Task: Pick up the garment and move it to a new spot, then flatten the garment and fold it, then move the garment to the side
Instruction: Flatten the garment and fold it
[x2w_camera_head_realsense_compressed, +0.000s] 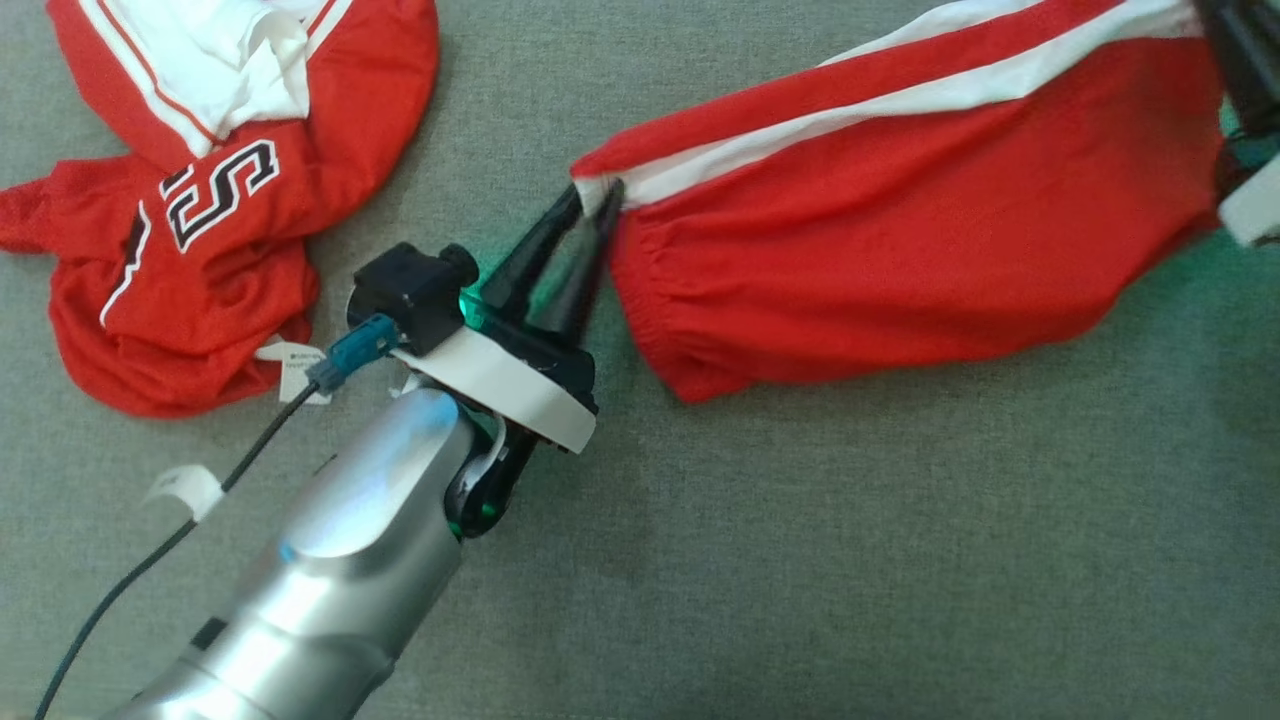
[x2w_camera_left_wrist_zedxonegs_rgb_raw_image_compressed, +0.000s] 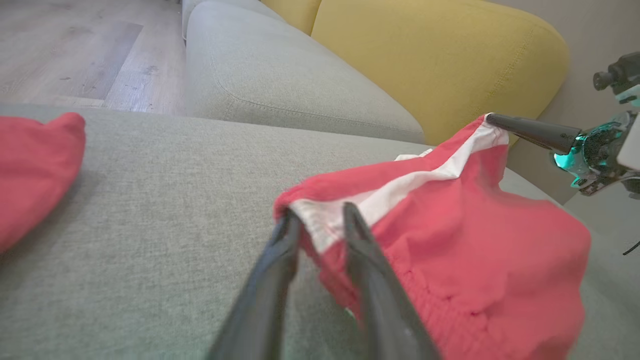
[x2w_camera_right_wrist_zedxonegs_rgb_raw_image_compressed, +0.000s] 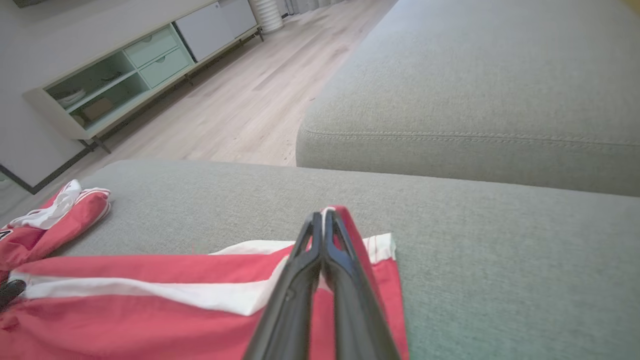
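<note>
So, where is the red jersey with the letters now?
In the head view the red jersey lies crumpled at upper left on the grey sofa cushion, to the left of the left gripper and apart from the red shorts.

Grey fabric sofa seat, red white-striped shorts at right, crumpled red jersey at left

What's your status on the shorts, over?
Left tool open, tips astride waistband corner. Right tool shut on far corner of red shorts, lifted. Crumpled red jersey lies apart to the left, nothing blocking.
</note>
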